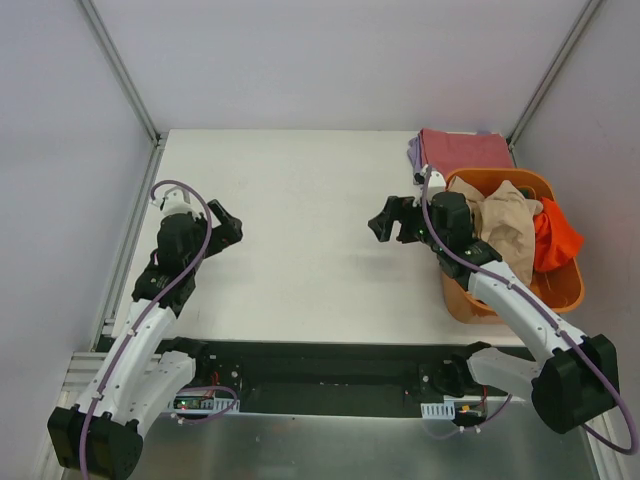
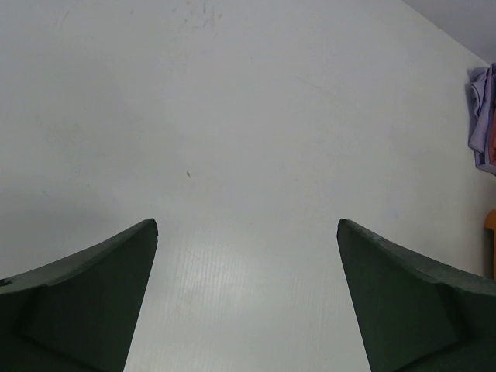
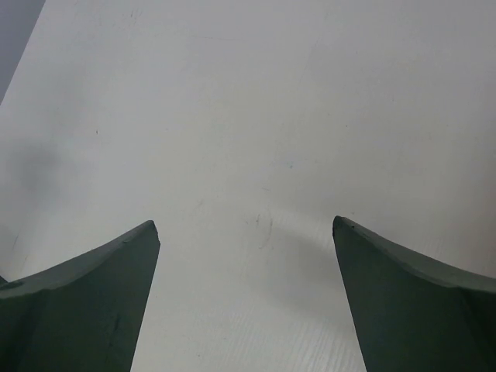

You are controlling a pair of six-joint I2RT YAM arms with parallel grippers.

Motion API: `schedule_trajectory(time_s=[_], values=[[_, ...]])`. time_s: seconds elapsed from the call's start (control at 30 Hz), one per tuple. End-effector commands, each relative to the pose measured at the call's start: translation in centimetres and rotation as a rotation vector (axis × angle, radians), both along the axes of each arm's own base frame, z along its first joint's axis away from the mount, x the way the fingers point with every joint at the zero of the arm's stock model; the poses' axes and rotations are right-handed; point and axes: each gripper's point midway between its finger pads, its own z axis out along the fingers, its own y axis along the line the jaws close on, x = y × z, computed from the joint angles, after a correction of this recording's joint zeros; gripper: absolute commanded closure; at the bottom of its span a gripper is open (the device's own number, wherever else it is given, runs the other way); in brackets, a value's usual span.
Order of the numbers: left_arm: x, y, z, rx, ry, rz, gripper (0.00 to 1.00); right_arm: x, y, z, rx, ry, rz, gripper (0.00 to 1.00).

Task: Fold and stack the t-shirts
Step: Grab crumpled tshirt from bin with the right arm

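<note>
A beige t-shirt (image 1: 508, 228) and a bright orange t-shirt (image 1: 556, 238) lie crumpled in the orange tub (image 1: 565, 292) at the right. A folded dusty red t-shirt (image 1: 465, 152) lies on a lavender t-shirt (image 1: 414, 154) at the back right, and the lavender one also shows in the left wrist view (image 2: 482, 120). My left gripper (image 1: 222, 229) is open and empty over the bare table at the left (image 2: 246, 225). My right gripper (image 1: 392, 222) is open and empty over the table's middle, left of the tub (image 3: 245, 223). A bit of dark green cloth is in view in the tub.
The white table (image 1: 300, 220) is bounded by metal rails at the left and back corners. The tub stands against the table's right edge, with the folded stack just behind it.
</note>
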Motion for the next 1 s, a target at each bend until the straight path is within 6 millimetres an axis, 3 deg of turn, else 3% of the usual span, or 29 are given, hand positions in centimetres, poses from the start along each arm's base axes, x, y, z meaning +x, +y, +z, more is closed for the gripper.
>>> schedule_trajectory(time_s=[0.0,0.1,0.27,0.4,0.5,0.6,0.7,0.87,0.97], values=[[0.6,0.6,1.8,0.011,-0.033,0.027,0.01,1.4,-0.2,3.2,0.036,-0.096,-0.04,0.04],[0.6,0.8,2.2,0.015,-0.043,0.039,0.01,2.5,-2.1,4.3,-0.034,-0.177,-0.125,0.04],[0.7,1.0,2.2,0.025,-0.042,0.042,0.01,5.1,-9.7,6.4,-0.205,-0.198,-0.521,0.04],[0.7,1.3,1.8,0.03,-0.034,0.062,0.01,5.2,-14.8,8.1,-0.239,-0.101,-0.723,0.04],[1.3,1.2,1.3,0.034,-0.02,0.062,0.01,4.8,-19.7,8.2,-0.267,-0.048,-0.892,0.04],[1.8,0.5,0.0,0.044,0.032,0.019,0.01,3.7,-24.8,7.6,-0.265,0.036,-1.049,0.04],[2.1,0.3,-0.8,0.042,0.06,0.018,0.01,3.1,-27.7,6.4,-0.222,0.091,-1.114,0.04],[2.4,0.0,-1.2,0.046,0.08,0.003,0.01,3.0,-29.3,2.0,-0.226,0.249,-1.105,0.04],[2.5,0.0,-1.5,0.049,0.091,0.002,0.01,4.1,-29.5,-0.6,-0.2,0.342,-1.063,0.02]])
